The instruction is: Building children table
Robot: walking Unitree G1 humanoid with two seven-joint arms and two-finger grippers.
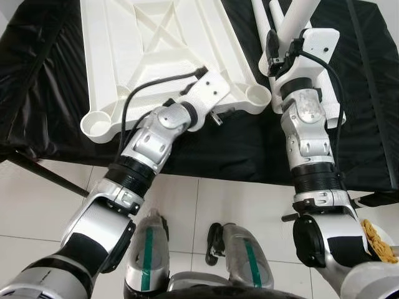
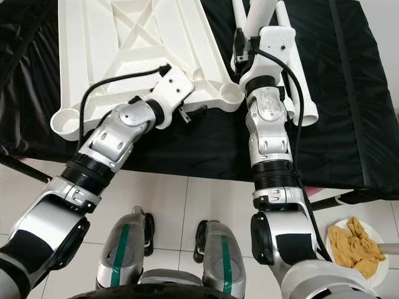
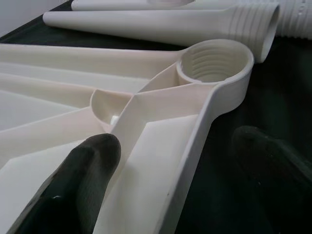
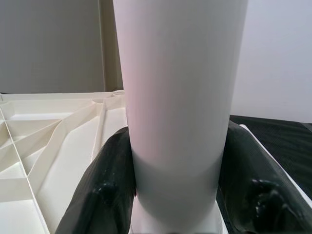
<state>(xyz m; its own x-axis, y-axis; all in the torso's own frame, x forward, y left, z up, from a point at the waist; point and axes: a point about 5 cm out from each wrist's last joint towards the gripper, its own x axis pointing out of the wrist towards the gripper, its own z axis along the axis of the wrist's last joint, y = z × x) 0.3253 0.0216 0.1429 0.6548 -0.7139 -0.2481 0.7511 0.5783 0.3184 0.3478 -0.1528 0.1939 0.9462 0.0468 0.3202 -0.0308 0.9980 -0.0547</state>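
Right pincer [image 4: 175,195] pinches white table leg [image 4: 180,97]: hollow plastic, light, stiff, slick; you grip low. Left pincer [image 3: 195,165], spread, straddles upturned tabletop [image 1: 156,43] rim near threaded socket [image 3: 214,63].

The tabletop [image 1: 156,43] lies upside down on the cloth [image 1: 43,93]. Loose legs [image 2: 293,68] lie at its 3 o'clock. A plate [image 2: 374,274] sits on the floor at 5 o'clock.
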